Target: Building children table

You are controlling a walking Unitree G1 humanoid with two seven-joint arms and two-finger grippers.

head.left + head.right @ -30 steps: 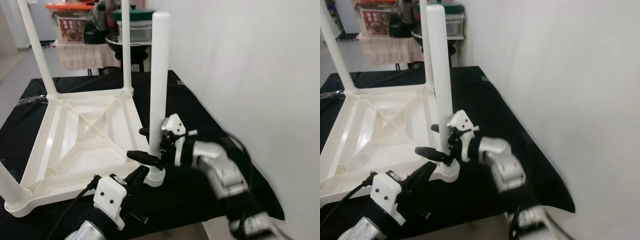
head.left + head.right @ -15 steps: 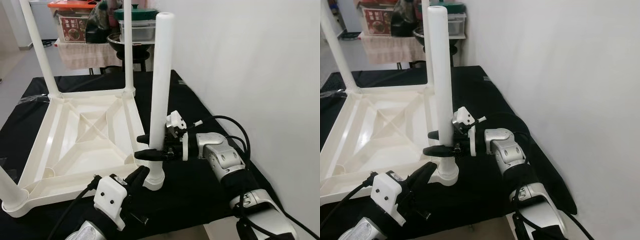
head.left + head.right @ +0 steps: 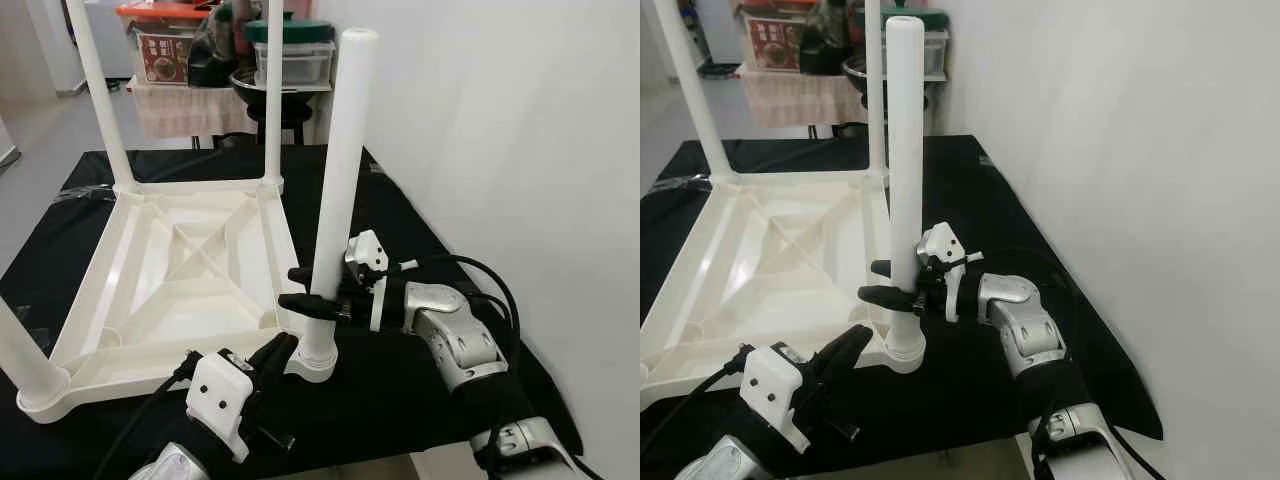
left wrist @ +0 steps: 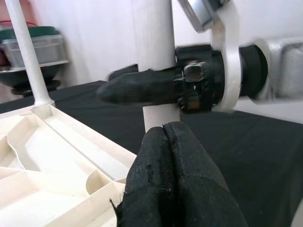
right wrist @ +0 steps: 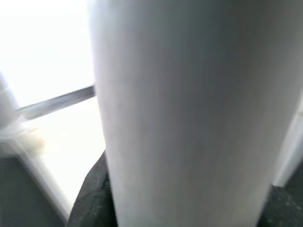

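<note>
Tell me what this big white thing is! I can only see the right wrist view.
Observer: It's a white table leg, standing upright at a corner of the upside-down table; your right hand grips it low down.
Operator: Where's my other hand?
Observer: The left hand is shut on nothing, pointing at that leg's base.
Operator: Are more legs on?
Observer: Yes, three other legs stand at the other corners.

Upturned table (image 3: 170, 270) on the cloth (image 3: 400, 390) — near-right leg (image 3: 335, 190) between both grippers, boxes (image 3: 165, 55) behind.
</note>
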